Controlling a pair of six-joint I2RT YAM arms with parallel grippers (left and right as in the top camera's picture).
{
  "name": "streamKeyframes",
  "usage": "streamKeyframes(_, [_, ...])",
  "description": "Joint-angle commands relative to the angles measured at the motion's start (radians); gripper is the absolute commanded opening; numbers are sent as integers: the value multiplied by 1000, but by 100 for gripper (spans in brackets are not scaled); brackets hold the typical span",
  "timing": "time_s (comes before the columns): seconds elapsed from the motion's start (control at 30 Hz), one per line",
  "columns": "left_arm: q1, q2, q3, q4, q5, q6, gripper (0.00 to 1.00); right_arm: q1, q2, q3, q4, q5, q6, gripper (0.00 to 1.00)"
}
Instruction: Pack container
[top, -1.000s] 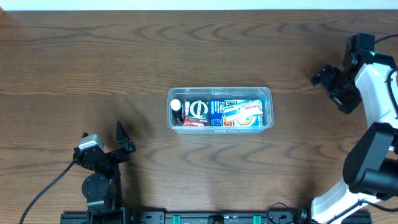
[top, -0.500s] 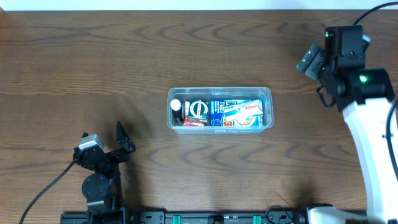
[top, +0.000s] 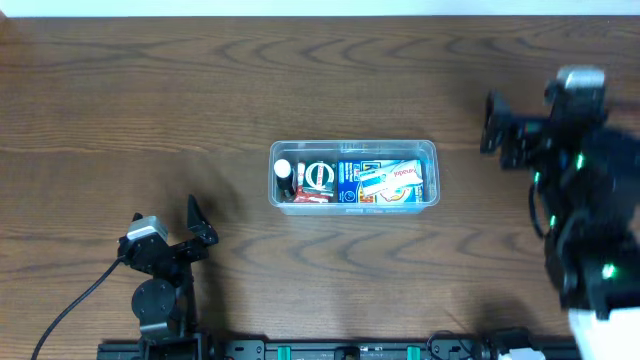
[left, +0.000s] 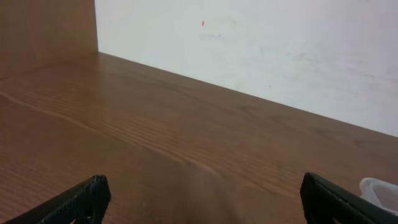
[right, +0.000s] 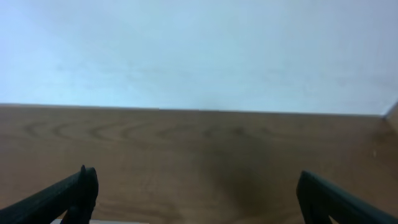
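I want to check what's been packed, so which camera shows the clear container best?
The overhead view: the container appears whole from above, packed items visible inside. The left wrist view catches only a rim corner at its lower right edge. The right wrist view shows table, wall and just a sliver of the rim at its lower left edge.

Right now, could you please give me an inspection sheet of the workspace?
Surface: brown wood-grain table, bare apart from the items below.
Job's things: clear container at the table's centre, already holding packets, including a blue-and-white box and a dark white-capped bottle at its left end.
Clutter: nothing seen.
Grippers: left gripper open and empty, low over the table; right gripper open and empty, to the container's right, blurred in the overhead view.
Cables: one black cable running from the left arm to the near edge.
Surroundings: white wall behind the table.
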Motion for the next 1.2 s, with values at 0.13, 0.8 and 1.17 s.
streamKeyframes(0.13, [5, -6, -20, -39, -8, 20, 98, 8, -298, -383, 185, -47, -128, 99])
streamKeyframes(0.8, [5, -6, -20, -39, -9, 20, 98, -132, -764, -920, 339, -206, -129, 99])
streamKeyframes(1.17, [5, -6, -20, -39, -8, 20, 98, -138, -781, -973, 350, -205, -154, 99])
